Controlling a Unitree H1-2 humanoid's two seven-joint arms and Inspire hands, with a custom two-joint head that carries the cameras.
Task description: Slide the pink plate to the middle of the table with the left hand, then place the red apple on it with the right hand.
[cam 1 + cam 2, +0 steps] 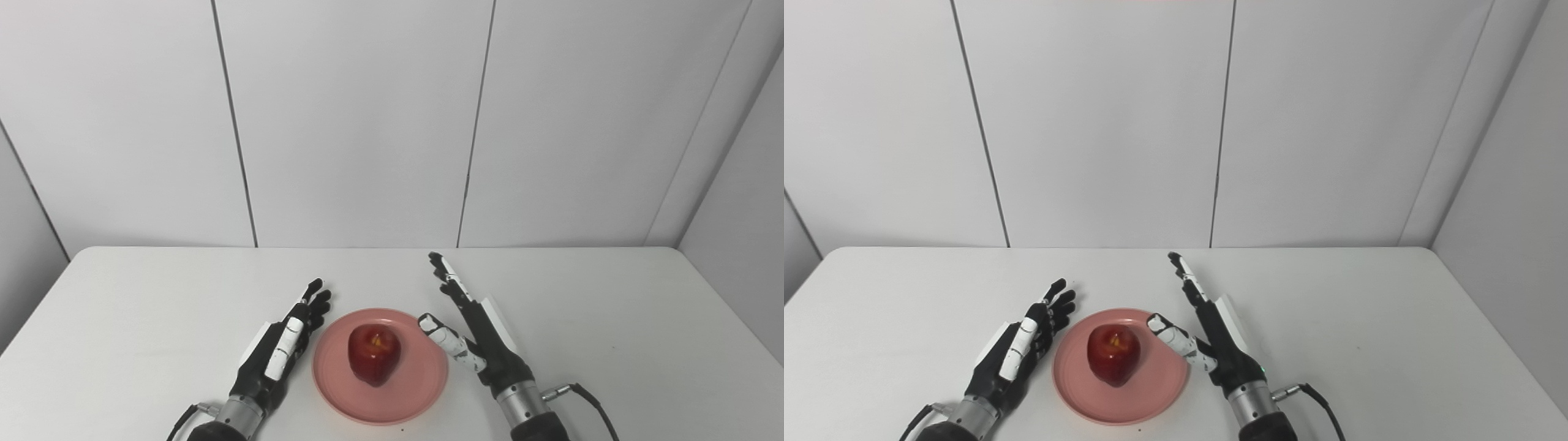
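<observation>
The pink plate lies on the white tabletop, near the front edge and roughly midway between the left and right sides. The red apple sits on the plate, a little far of the plate's centre, stem hollow facing up and slightly toward the cameras.

The left hand rests low at the plate's left rim, fingers extended and close together, pointing away toward the far wall. It holds nothing. Whether it touches the rim cannot be determined; it is just beside it.

The right hand stands at the plate's right rim, fingers straight and angled up toward the far left, thumb spread out over the rim toward the apple. It holds nothing; a clear gap shows between the thumb tip and the fruit.

Governing relation: the apple lies directly left of the right hand, and the thumb of that hand is the nearest part of either hand to it. The left hand is farther from the apple, with the plate's left portion between.

Assessment: both placements appear complete as things lie. The remaining move is judged to be drawing the right hand clear to the right, without the thumb catching the apple or the rim.
</observation>
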